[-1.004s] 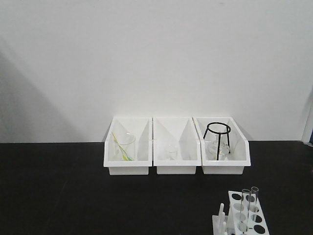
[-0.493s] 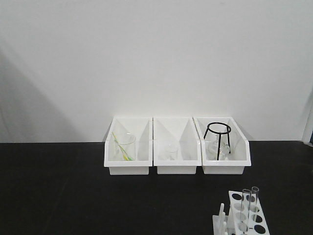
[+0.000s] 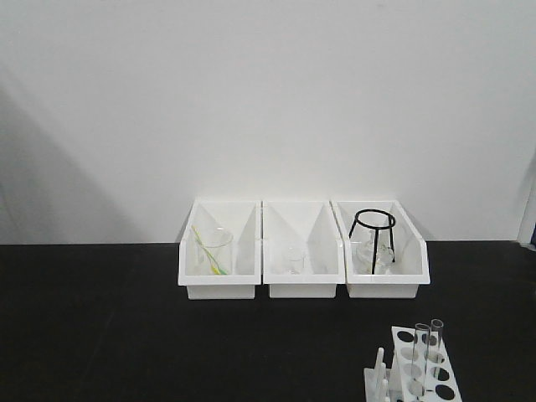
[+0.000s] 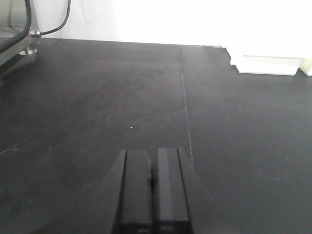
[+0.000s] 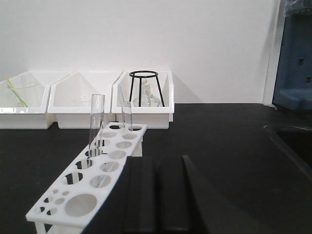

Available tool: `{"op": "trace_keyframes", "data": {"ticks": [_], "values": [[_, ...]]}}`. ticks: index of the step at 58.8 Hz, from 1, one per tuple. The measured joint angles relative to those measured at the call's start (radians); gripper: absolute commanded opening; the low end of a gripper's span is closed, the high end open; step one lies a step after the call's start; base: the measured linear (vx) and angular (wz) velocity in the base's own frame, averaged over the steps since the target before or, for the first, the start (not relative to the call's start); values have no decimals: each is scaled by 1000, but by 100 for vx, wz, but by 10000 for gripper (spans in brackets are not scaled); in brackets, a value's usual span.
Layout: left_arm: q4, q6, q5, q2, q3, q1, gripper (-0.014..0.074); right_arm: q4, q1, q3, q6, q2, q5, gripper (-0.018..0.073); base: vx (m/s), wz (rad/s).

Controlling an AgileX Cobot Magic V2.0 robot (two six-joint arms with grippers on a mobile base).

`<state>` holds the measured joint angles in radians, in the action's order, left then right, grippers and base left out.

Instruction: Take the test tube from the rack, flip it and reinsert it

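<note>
The small white rack [image 3: 423,368] stands at the table's front right, with upright pegs [image 3: 378,373] on its left side. It also shows in the right wrist view [image 5: 105,163]. Two clear test tubes stand upright in it, a nearer one [image 5: 95,124] and a farther one [image 5: 126,117]; the front view shows them too [image 3: 421,345] [image 3: 435,339]. My right gripper [image 5: 158,192] is shut and empty, just right of the rack's near end. My left gripper [image 4: 152,187] is shut and empty, low over bare black table. Neither gripper shows in the front view.
Three larger white bins stand in a row at the back: the left [image 3: 219,251] holds a beaker, the middle [image 3: 301,251] a small glass, the right [image 3: 381,251] a black tripod stand. A blue object [image 5: 295,63] and a dark raised rim [image 5: 287,146] lie right.
</note>
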<state>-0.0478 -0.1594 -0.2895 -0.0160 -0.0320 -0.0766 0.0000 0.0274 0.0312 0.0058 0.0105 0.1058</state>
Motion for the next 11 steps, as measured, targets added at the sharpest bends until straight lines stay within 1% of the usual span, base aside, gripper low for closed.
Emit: {"op": "trace_keyframes", "data": {"ticks": [11], "values": [[0, 0, 0, 0, 0, 0, -6, 0, 0, 0, 0, 0, 0, -11, 0, 0]]}}
